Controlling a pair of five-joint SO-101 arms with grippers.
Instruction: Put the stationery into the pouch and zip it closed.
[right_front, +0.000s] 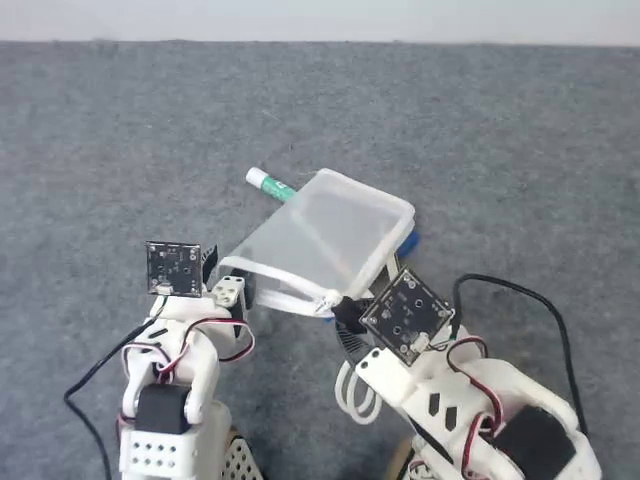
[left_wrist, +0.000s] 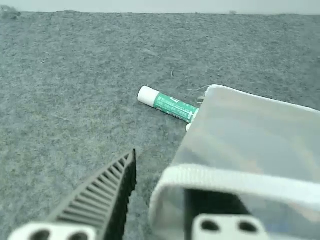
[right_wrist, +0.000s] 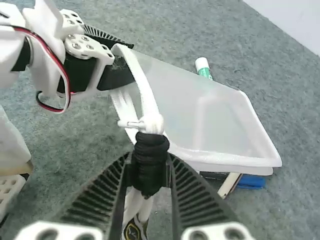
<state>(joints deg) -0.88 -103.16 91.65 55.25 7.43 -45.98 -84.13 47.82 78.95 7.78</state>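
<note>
The translucent pouch (right_front: 325, 230) lies in the middle of the grey felt-like surface (right_front: 110, 130). Its far end rests down and its near, open end is raised off the surface between the two arms. A white band runs along the open rim. At the near right end of that rim sits the zip pull (right_wrist: 148, 160), a black wrapped cord below a white knot.

The right hand (right_wrist: 148, 164) is clenched on this zip pull, with the cord pinched between its two ribbed fingers, at the pouch's near right corner.

The left hand (left_wrist: 160, 185) is at the near left corner of the rim. Its fingers are spread apart. One goes inside the pouch mouth and shows dark through the plastic. The ribbed one (left_wrist: 112, 192) stands outside, to the left, with a strip of surface visible between it and the pouch wall.

A green and white tube (right_front: 268, 182) lies on the surface at the pouch's far left corner, with one end touching or tucked under that corner. A blue item (right_front: 411, 241) pokes out from under the pouch's right edge, beside something dark that I cannot make out.
</note>
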